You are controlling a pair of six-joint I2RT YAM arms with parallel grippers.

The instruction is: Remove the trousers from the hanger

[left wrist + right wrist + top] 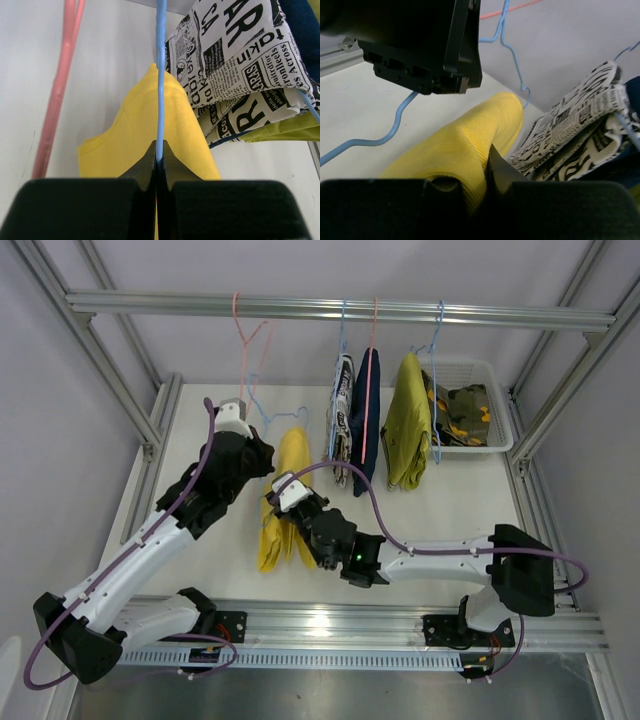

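The left jaws are pressed together on the blue hanger [160,75] wire, while the right jaws pinch a fold of the yellow trousers [470,145], whose long axis runs across in front of them, so the right arm looks best placed to draw them off.

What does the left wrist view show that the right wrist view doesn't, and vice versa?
Left wrist only: the left pincer shut on the blue hanger, seen right at the tips. Right wrist only: the right pincer gripping the yellow trousers, with the left pincer's body overhead. Both: yellow trousers, blue hanger, print trousers.
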